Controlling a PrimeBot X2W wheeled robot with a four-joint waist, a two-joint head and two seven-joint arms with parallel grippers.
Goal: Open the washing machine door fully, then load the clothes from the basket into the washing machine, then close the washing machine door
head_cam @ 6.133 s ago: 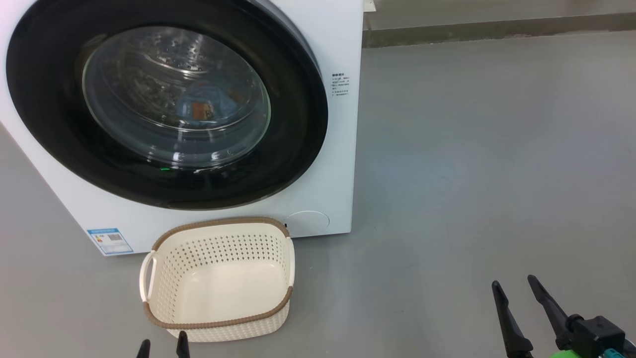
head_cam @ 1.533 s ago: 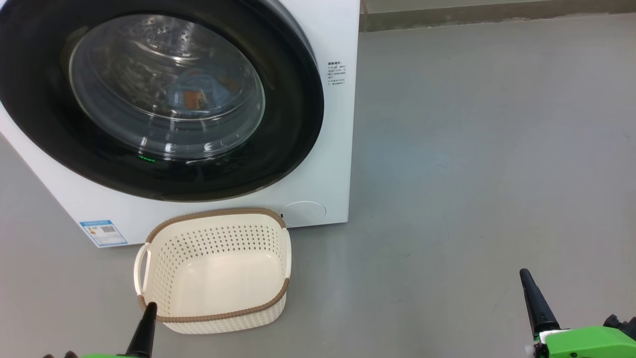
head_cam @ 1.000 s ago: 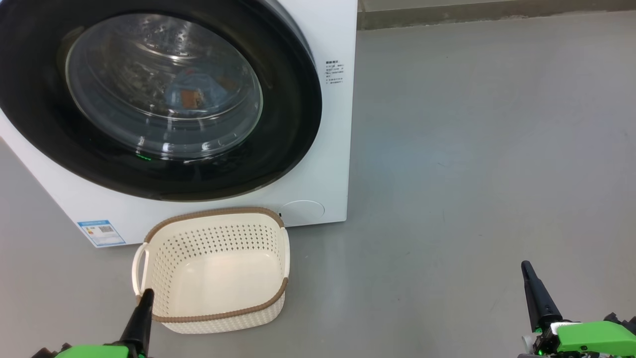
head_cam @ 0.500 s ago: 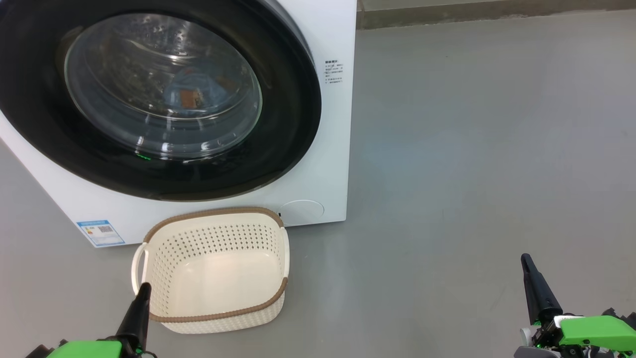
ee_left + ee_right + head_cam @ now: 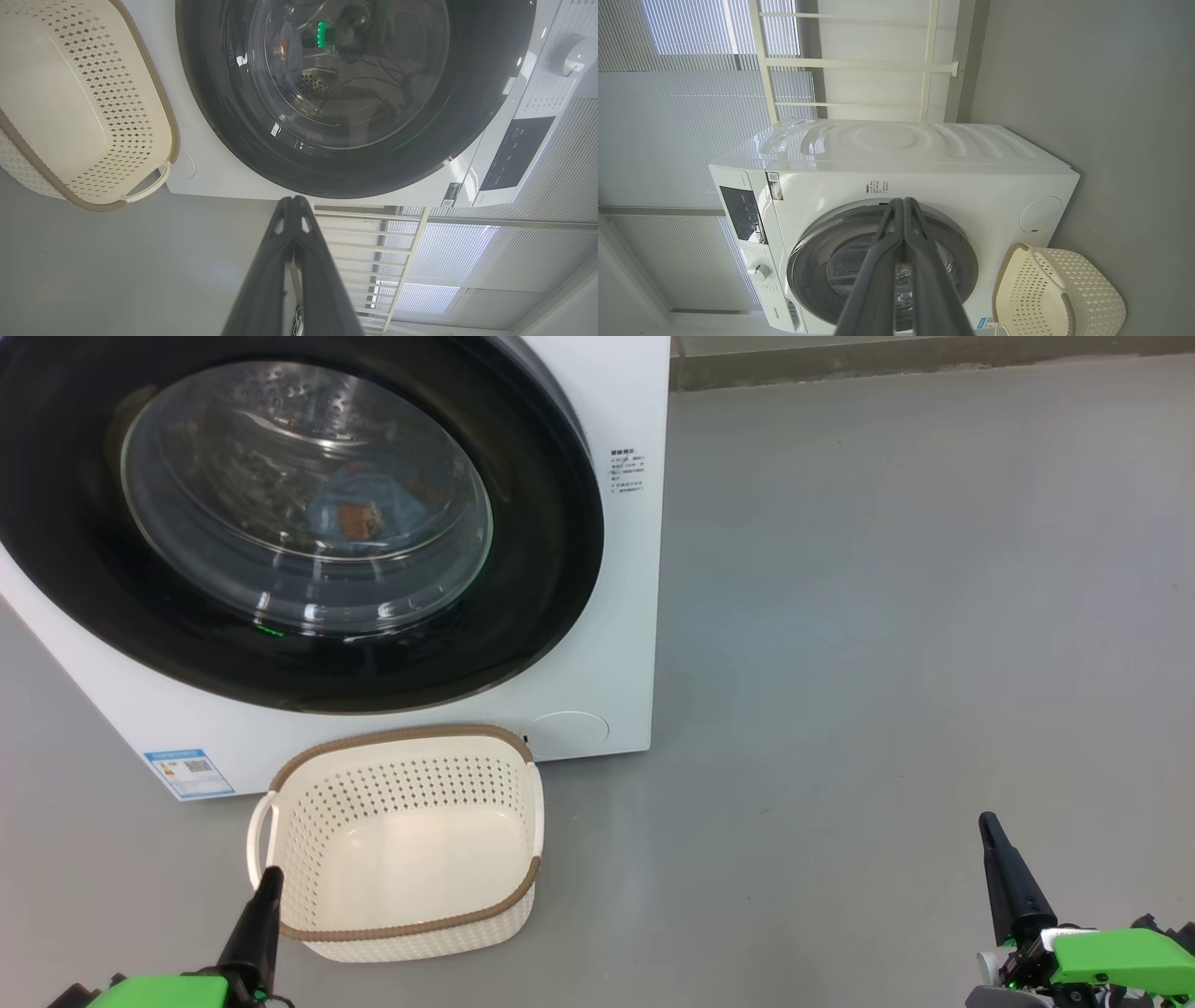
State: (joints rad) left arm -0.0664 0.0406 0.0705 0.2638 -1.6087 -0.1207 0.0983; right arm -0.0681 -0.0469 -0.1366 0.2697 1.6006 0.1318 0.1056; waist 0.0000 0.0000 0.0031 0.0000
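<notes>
"Both claws — state?"
"Your left gripper is pressed together, fingers flat against each other, pinching nothing. It sits low left in the head view, tip lined up with the near-left rim of the basket; the left wrist view has the basket off to one side, apart from it. Your right gripper is closed on itself too, low right over the grey floor, well apart from everything."
"Door and load?"
"Your washing machine door is closed against the washing machine, black ring flush on the white front. Through it you see the clothes — light blue, orange-brown patch — lying in the drum. Basket stands on the floor just in front of the machine, below the door, beside the round flap."
</notes>
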